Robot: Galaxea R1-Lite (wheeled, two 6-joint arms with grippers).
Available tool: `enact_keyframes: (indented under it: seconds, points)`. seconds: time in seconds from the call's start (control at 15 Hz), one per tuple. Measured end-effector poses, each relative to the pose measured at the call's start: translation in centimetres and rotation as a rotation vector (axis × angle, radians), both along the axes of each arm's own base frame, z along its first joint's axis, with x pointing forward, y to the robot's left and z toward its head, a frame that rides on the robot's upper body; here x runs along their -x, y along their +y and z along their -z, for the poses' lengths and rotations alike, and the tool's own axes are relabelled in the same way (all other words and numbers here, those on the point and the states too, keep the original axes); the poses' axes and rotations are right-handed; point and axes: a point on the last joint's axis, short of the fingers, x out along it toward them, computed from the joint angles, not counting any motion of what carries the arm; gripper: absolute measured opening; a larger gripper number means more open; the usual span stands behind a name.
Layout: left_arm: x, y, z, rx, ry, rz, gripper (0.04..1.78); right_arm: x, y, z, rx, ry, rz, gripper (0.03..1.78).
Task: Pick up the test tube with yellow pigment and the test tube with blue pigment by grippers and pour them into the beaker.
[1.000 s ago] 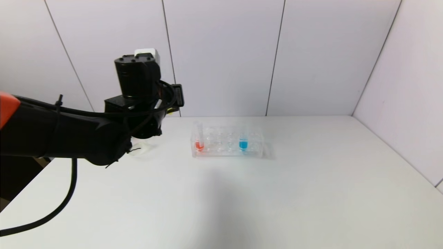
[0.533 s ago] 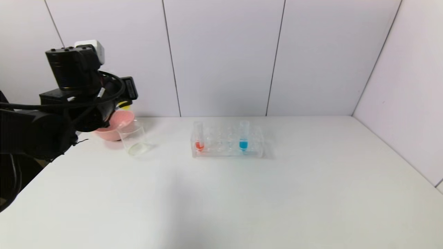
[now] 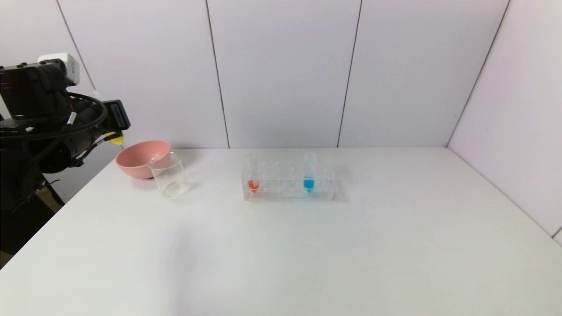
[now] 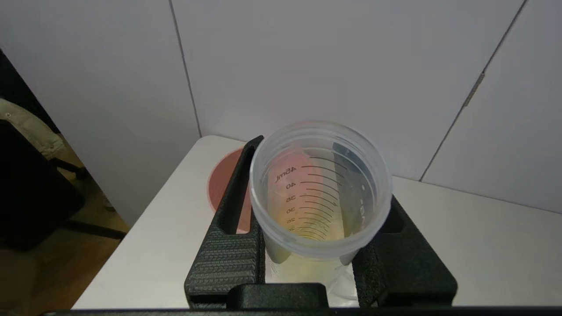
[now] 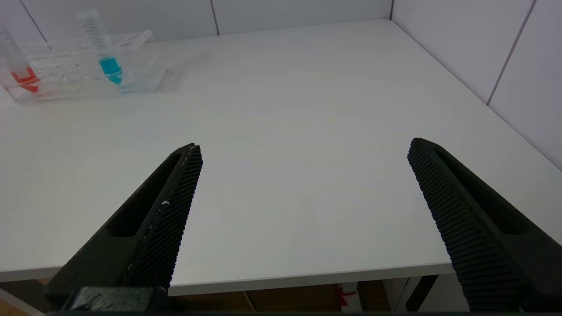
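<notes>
Near first: your right gripper (image 5: pixel 304 147) sat at about 5 o'clock, low over the table's (image 5: pixel 281 131) near edge. Its fingers were spread wide with nothing between them. It pointed over the open table, right of the rack (image 5: pixel 131 57), but I'd call that a pre-stage for the blue pick, not a grab.

Mid-table at 12 o'clock, the rack held the blue tube (image 3: pixel 309 175) upright in a right-hand hole. That upright seating left its top clear for a side pinch. The red tube (image 3: pixel 253 183) stood in the left end, well apart. It isn't part of the job, so steer clear of it.

At 10 o'clock the beaker (image 3: pixel 169 175) stood upright, touching or just in front of the pink bowl (image 3: pixel 140 158); I couldn't tell which. A pale film lay in the beaker's bottom. My read is that some yellow was already in, but the film is too faint to confirm that.

Farthest out, at 9 to 10 o'clock and raised off the left edge, your left gripper (image 4: pixel 318 193) was clamped on the yellow tube (image 3: pixel 115 139). The fingers were closed on both sides of its wall, with the mouth toward the wrist camera. Yellow showed at the bottom end, so it hadn't fully drained. In the wrist view the bowl sat below the tube. That looks like a dump spot for the spent tube.

Next you'd need the blue pick, with a firm pinch because the wall is smooth.
</notes>
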Motion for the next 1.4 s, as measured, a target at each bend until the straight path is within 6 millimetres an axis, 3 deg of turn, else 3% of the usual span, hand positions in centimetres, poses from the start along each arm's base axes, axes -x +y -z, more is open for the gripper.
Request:
enact_keyframes:
  seconds: [0.27, 0.67, 1.4]
  points:
    - [0.2, 2.4, -0.1, -0.002, -0.004, 0.004, 0.54, 0.0, 0.0, 0.0, 0.000, 0.000, 0.000, 1.71]
    - [0.2, 4.0, 0.1, -0.009, 0.004, 0.056, 0.54, 0.0, 0.0, 0.0, 0.000, 0.000, 0.000, 1.71]
    - [-0.4, 5.7, 1.0, -0.011, 0.028, 0.053, 0.54, 0.0, 0.0, 0.0, 0.000, 0.000, 0.000, 1.71]
